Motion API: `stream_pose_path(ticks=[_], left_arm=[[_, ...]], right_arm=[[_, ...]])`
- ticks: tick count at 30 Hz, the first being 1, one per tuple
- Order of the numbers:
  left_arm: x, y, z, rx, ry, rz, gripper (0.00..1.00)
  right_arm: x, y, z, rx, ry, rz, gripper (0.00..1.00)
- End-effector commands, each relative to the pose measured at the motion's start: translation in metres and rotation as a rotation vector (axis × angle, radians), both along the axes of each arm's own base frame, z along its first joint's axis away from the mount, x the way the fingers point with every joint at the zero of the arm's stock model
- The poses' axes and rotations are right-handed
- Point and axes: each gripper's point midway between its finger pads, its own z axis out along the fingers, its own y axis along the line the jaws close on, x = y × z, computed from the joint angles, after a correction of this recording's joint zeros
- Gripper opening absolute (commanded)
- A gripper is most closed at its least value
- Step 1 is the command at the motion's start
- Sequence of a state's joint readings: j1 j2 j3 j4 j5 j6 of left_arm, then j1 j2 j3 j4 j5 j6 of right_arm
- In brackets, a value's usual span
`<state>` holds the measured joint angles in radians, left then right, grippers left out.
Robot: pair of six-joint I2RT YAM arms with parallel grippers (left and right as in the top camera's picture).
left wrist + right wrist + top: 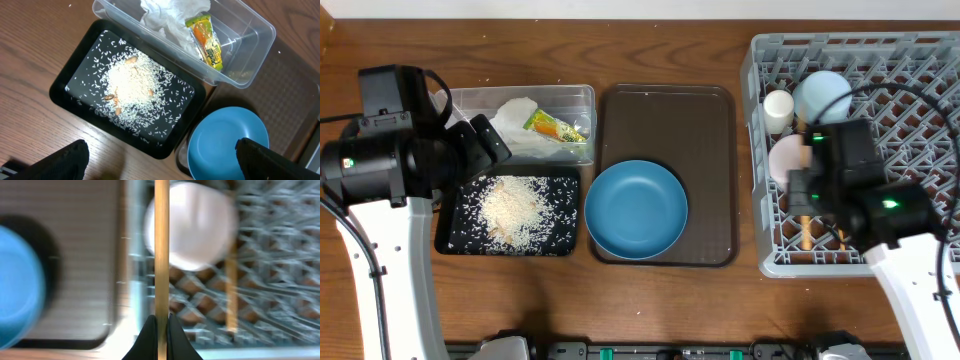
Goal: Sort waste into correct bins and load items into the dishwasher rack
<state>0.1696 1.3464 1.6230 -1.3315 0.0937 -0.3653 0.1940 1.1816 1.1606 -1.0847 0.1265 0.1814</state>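
My right gripper (pixel 161 322) is clamped on one chopstick (pixel 161 250), which runs straight ahead of the fingers over the dishwasher rack (pixel 280 255), with the white bowl (pixel 200 230) just beyond. My left gripper (pixel 162 162) hangs spread wide, the rice (pixel 132 85) on the black tray (pixel 75 80) ahead of it.

The overhead camera looks straight down on the whole desk (pixel 670 300). The left wrist camera hangs high, tilted over the black tray (pixel 67 75) and clear tub (pixel 245 50). The right wrist camera sits close over the dishwasher rack (pixel 270 255). All three catch the blue plate (pixel 636 209).
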Motion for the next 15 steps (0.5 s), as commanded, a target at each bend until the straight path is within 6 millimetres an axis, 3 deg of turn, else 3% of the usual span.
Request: stream_pose_path(ticks=[1,5,15], left_arm=[[0.0,0.004,-0.002,0.015,0.01,0.006,0.96],[0.0,0.004,-0.001,0.015,0.01,0.006,0.96],[0.0,0.004,-0.001,0.015,0.01,0.006,0.96]], right_arm=[[0.0,-0.034,0.001,-0.131,0.017,0.045,0.01],[0.002,-0.054,-0.007,-0.155,0.056,0.017,0.01],[0.009,-0.078,-0.046,-0.174,0.211,-0.003,0.01]])
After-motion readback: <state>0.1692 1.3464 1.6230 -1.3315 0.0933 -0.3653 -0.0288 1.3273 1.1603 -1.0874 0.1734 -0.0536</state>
